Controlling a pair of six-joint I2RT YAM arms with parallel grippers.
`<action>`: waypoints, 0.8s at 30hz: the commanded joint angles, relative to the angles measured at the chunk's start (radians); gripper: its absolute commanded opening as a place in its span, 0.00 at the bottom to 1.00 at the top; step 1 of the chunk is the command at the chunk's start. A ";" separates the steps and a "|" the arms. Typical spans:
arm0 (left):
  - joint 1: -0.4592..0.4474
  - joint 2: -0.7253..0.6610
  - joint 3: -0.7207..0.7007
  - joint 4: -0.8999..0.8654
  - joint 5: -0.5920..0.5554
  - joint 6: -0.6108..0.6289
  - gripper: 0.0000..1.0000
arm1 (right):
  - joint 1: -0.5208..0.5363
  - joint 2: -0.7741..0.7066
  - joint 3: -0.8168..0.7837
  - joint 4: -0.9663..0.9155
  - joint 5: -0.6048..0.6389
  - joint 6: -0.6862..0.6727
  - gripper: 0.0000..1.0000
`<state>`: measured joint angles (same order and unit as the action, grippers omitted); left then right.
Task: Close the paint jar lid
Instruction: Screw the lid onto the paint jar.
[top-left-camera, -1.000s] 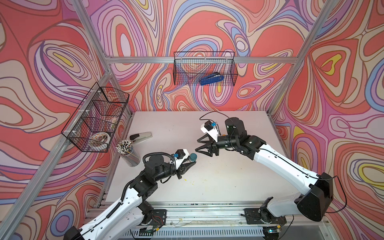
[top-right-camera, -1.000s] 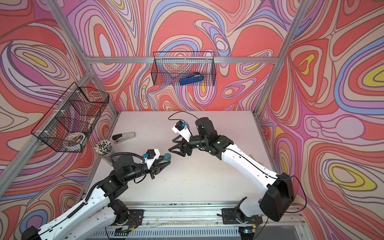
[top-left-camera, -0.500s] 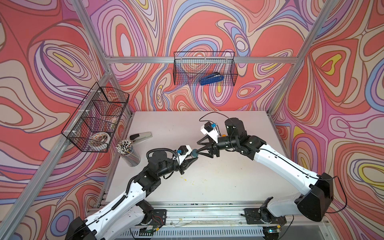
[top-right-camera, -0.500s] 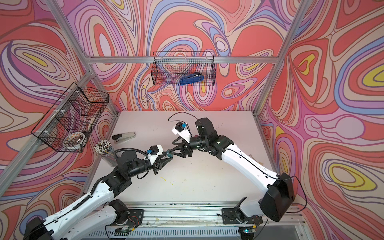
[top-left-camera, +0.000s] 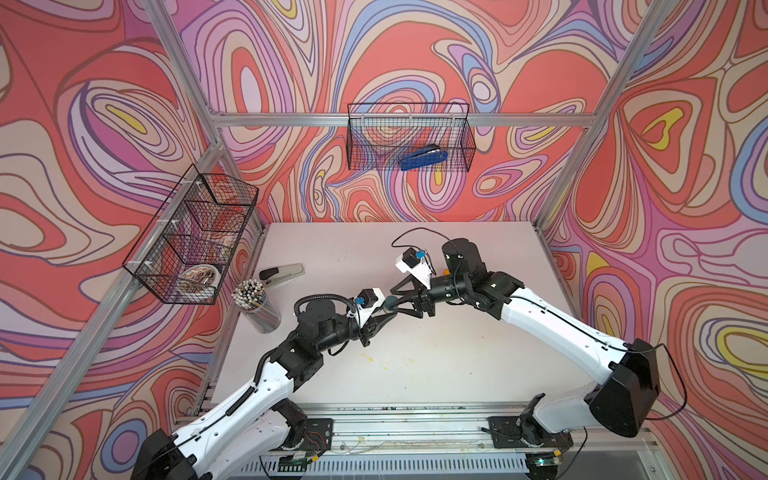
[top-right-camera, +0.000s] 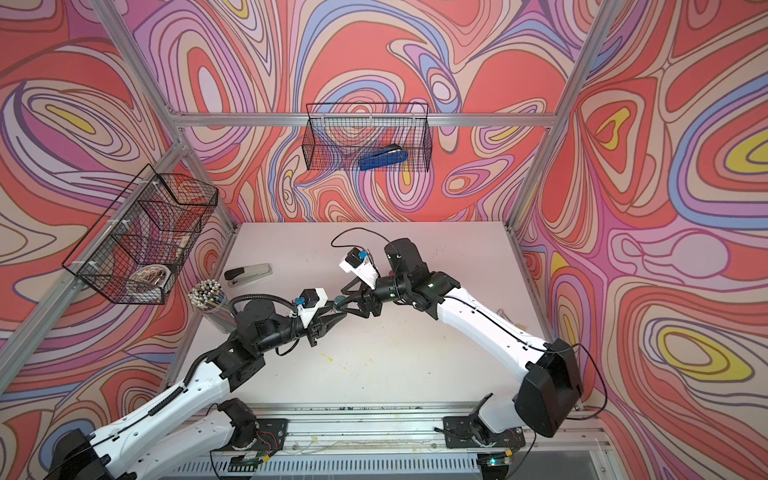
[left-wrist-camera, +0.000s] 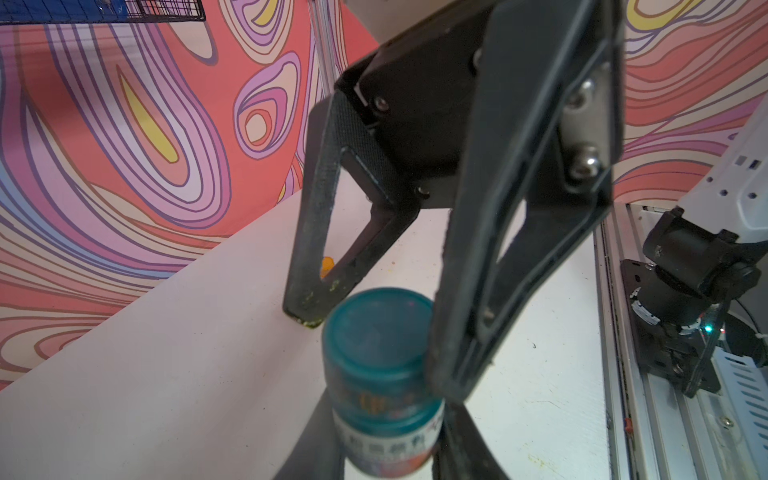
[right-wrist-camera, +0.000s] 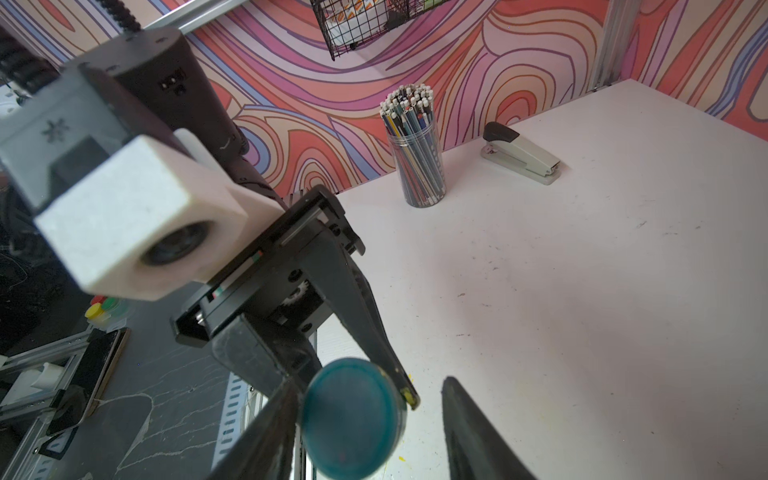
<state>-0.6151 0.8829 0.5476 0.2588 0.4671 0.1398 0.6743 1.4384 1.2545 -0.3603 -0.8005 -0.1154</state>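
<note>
The paint jar (left-wrist-camera: 384, 399), with a label and a teal lid (left-wrist-camera: 376, 328), is held off the table by my left gripper (left-wrist-camera: 386, 457), which is shut on its body. In both top views the jar (top-left-camera: 390, 302) (top-right-camera: 339, 300) sits between the two grippers above the table's middle. My right gripper (right-wrist-camera: 370, 440) faces it head on, its jaws straddling the lid (right-wrist-camera: 351, 419). One of its fingers (right-wrist-camera: 266, 436) touches the lid's edge; the other stands apart with a gap. The jar's body is hidden in the right wrist view.
A clear cup of pencils (top-left-camera: 255, 305) and a grey stapler (top-left-camera: 281, 273) stand at the table's left. Wire baskets hang on the left wall (top-left-camera: 191, 237) and back wall (top-left-camera: 409, 137), the latter holding a blue stapler (top-left-camera: 423, 158). Yellow paint specks (top-left-camera: 368, 358) mark the table.
My left arm has moved the jar slightly closer to the right gripper. The right gripper's jaws have narrowed round the lid.
</note>
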 joint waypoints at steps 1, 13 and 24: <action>0.002 0.005 0.040 0.037 0.002 0.018 0.29 | 0.005 0.008 0.005 -0.011 0.018 -0.008 0.52; 0.002 0.004 0.051 0.031 -0.013 0.021 0.28 | 0.008 0.003 -0.001 -0.005 0.048 0.009 0.41; 0.000 0.028 0.074 0.110 -0.184 0.061 0.28 | 0.077 0.033 0.004 0.016 0.236 0.115 0.38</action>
<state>-0.6155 0.9077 0.5632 0.2592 0.3645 0.1642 0.7219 1.4410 1.2575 -0.3332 -0.6445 -0.0593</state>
